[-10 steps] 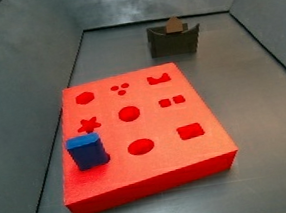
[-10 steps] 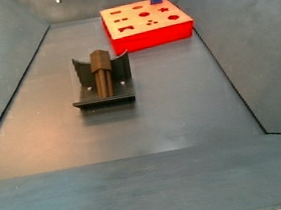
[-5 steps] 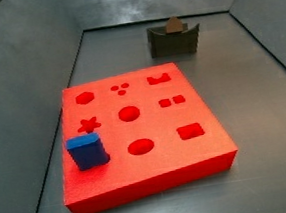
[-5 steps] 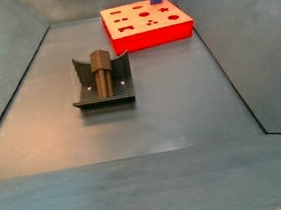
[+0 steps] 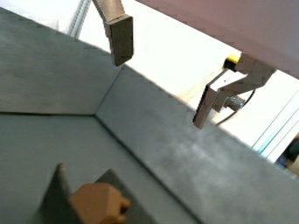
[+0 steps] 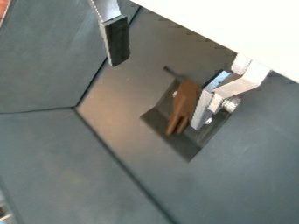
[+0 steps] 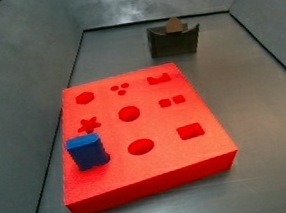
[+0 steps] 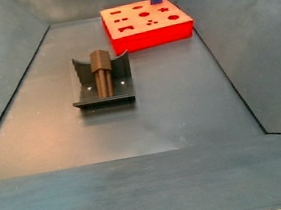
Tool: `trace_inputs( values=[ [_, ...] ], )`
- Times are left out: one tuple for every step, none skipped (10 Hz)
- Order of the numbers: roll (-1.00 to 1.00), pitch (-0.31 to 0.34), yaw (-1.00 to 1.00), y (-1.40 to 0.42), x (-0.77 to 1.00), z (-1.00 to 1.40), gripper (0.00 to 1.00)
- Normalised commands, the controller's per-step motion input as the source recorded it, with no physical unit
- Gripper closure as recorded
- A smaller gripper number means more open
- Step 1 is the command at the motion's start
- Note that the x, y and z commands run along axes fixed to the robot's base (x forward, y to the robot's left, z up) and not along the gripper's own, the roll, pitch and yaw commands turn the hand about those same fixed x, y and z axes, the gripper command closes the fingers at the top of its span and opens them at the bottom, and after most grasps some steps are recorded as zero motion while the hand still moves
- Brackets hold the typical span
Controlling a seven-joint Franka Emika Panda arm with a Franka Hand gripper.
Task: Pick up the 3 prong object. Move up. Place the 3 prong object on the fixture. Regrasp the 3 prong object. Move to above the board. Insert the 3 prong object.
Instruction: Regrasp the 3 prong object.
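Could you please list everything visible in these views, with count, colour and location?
3 prong object: one, brown, resting in the notch of the fixture.
fixture: one, dark grey, on the floor, apart from the board.
board: one, bright red, flat on the floor, shaped holes in its top.
blue cuboid: one, blue, upright near a corner of the board.
gripper: one, silver fingers with dark pads, open and empty, high above the fixture.

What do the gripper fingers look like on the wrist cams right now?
In both wrist views the gripper has two flat silver metal finger plates, one carrying a dark rectangular pad, the other a stepped bracket with a visible screw. A dark cable and a yellow marking show in one view.
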Motion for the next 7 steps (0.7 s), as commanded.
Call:
trace_inputs(
  values=[
    [0.49,0.134,0.13,-0.04,0.10,-0.02,0.00],
    [0.29,0.115,0.15,-0.03,0.10,-0.01,0.00],
    [0.22,0.091,0.16,-0.03,0.08,-0.01,0.00],
    [0.31,0.030,0.09,0.07,0.03,-1.00,0.00],
    [0.30,0.009,0.09,0.07,0.04,-1.00,0.00],
    [0.23,-0.001,0.08,0.06,0.04,-1.00,0.00],
    [0.17,-0.012,0.07,0.05,0.05,-1.00,0.00]
  ],
)
